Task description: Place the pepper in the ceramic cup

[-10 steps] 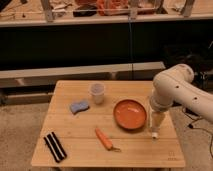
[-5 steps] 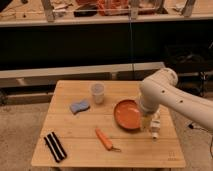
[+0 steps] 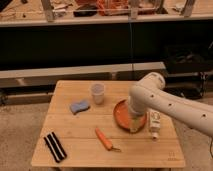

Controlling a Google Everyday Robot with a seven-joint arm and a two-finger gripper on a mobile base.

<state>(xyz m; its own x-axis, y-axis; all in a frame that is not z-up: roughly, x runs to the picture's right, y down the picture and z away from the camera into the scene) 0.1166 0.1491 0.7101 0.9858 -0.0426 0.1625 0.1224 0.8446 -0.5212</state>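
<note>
The slim orange-red pepper [image 3: 104, 139] lies flat on the wooden table [image 3: 75, 131], near the front middle, stem end toward the front right. Toward the back, left of centre, the pale ceramic cup [image 3: 98, 93] stands upright. My white arm reaches in from the right. Its gripper [image 3: 135, 123] points down over the right part of the orange-red plate [image 3: 120, 115] and is open, with nothing in it. It is to the right of the pepper and a little farther back, well apart from the cup.
A white bottle [image 3: 154, 123] lies at the right edge, just right of the gripper. A blue sponge [image 3: 80, 106] lies left of the cup. A black striped object [image 3: 54, 146] sits at the front left corner. Dark shelving runs behind the table.
The arm has swung left across the table's right side, bringing the gripper from beside the bottle to over the plate. The objects on the table have not moved.
</note>
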